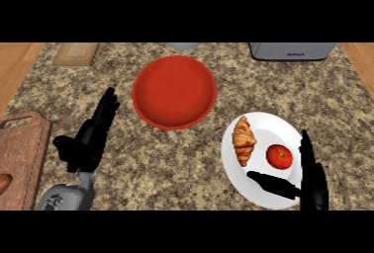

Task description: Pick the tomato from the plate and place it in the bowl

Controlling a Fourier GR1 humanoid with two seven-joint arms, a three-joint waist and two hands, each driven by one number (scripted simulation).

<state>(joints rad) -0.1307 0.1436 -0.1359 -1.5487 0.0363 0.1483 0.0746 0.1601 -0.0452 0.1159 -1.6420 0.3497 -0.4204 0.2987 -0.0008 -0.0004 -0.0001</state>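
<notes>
While fingers (312,168) spread open, tomato (279,156) lies between.

The counter (219,64) looks like speckled granite in brown and grey, with plain light wood (18,64) at its sides. The cutting board (22,153) is reddish wood with a visible grain. The bowl (174,91) is matt red (no shine on it), while the plate (281,133) is smooth, glossy white. The tomato (279,157) has smooth red skin; the croissant (244,141) looks ridged and crusty. Both hands (91,136) (310,178) are matt black.
</notes>
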